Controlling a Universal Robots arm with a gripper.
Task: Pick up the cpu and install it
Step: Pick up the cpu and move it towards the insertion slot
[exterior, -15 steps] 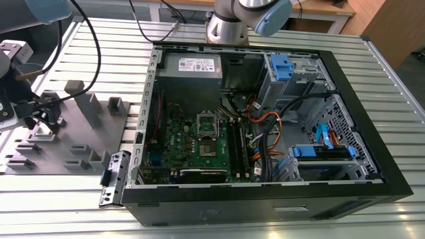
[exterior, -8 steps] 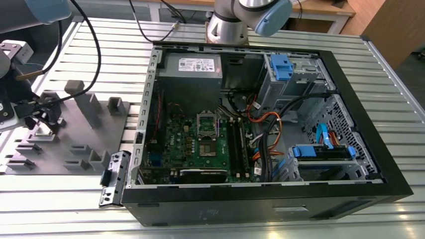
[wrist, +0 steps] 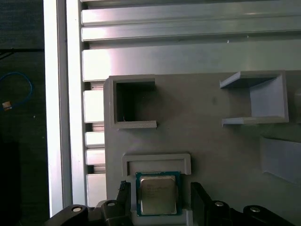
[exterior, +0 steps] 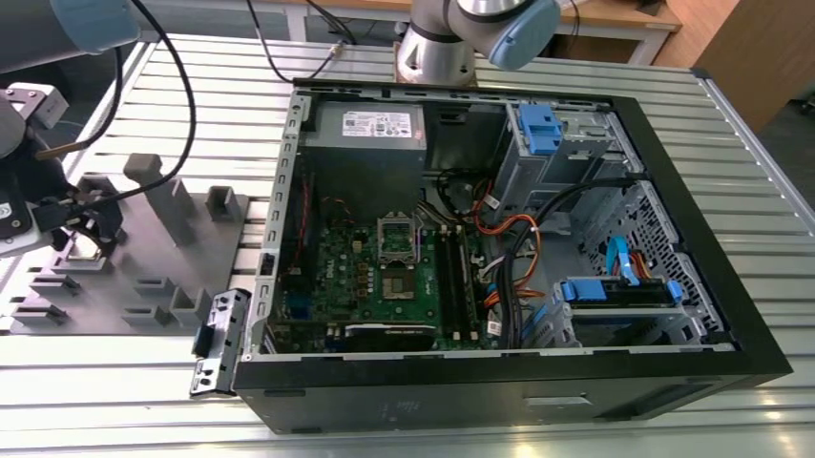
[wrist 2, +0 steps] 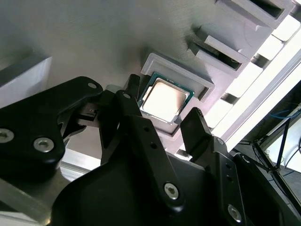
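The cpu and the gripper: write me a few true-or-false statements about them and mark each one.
1. The cpu lies in a pocket of the grey holder tray. True.
2. The gripper is shut on the cpu. False: its fingers stand open, one on either side of it.
3. The cpu sits on the motherboard. False: it lies in the tray, outside the computer case.
4. The computer case is open, with its inside visible in the exterior view. True.

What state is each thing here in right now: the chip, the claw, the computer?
cpu: lying flat, metal top up, in its pocket of the grey tray, not lifted.
gripper: open, one finger on each side of the cpu, not clamping it.
computer case: lying on its side, open, inside exposed.
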